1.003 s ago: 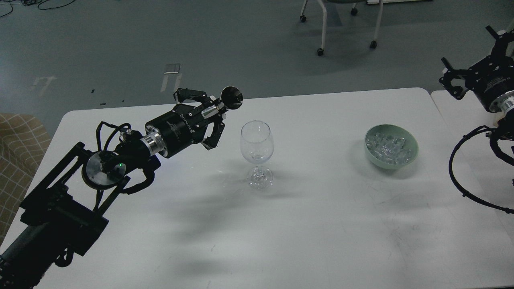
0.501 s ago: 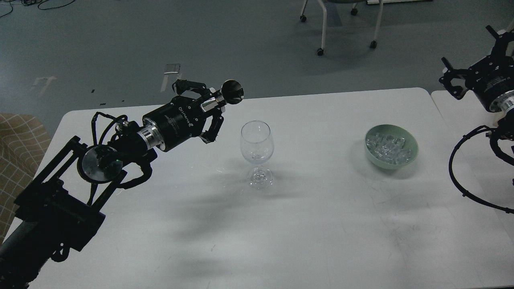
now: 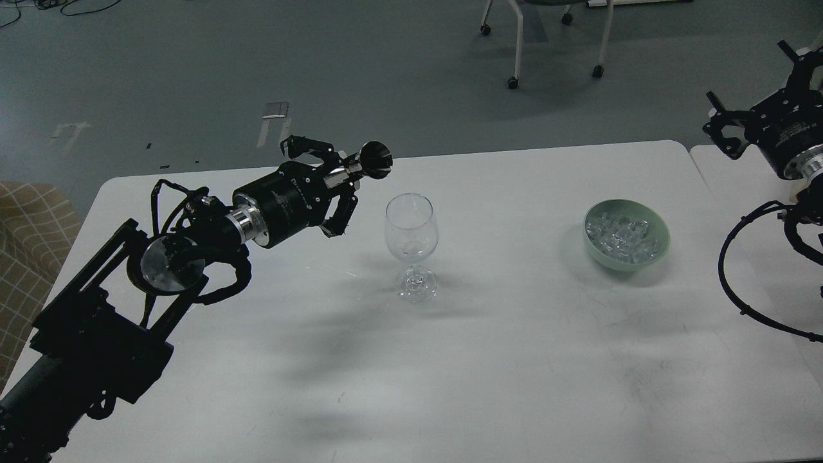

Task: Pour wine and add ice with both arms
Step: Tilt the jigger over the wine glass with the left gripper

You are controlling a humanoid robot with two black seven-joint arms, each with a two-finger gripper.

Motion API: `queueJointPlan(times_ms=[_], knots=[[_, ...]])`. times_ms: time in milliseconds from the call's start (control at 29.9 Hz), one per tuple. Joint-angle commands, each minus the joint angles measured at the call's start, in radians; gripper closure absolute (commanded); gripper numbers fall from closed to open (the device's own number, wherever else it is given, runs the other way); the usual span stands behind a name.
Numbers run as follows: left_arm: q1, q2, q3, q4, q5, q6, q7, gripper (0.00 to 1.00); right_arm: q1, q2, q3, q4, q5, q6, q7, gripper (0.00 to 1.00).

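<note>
A clear wine glass (image 3: 411, 244) stands upright mid-table; I cannot make out any wine in it. My left gripper (image 3: 339, 175) is shut on a small shiny metal cup (image 3: 375, 159), held tipped on its side just left of and slightly above the glass rim, not touching it. The ice (image 3: 622, 236), several small clear cubes, lies in a pale green bowl (image 3: 662, 239) at the right. My right gripper (image 3: 749, 103) hangs in the air beyond the table's right end, fingers spread and empty.
The white table (image 3: 488, 360) meets a second white table (image 3: 726, 173) at the right. A looped black cable (image 3: 730, 270) of the right arm hangs over that side. A chair on castors (image 3: 514, 45) stands on the floor behind. A checked seat (image 3: 26, 225) is at the far left.
My left gripper has barely moved, still holding the metal cup tipped. The right arm, glass and bowl have not moved.
</note>
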Motion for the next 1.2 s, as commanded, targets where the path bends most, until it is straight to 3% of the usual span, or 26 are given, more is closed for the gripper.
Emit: queueJointPlan(times_ms=[0,234,702,1170], knots=[[0.001,-0.002,0.004,-0.017,0.042,0.007,0.005,1.00,0.000,0.000,0.000,0.000,0.000,0.000,0.000,0.00],[0.001,-0.006,0.004,-0.040,0.128,0.007,0.037,1.00,0.000,0.000,0.000,0.000,0.000,0.000,0.000,0.00],[-0.002,0.002,0.002,-0.017,0.251,0.006,0.038,1.00,0.000,0.000,0.003,0.000,0.000,0.000,0.001,0.00],[-0.005,-0.002,0.002,-0.028,0.361,-0.003,0.072,1.00,0.000,-0.009,0.003,-0.002,0.000,0.003,0.000,0.00]])
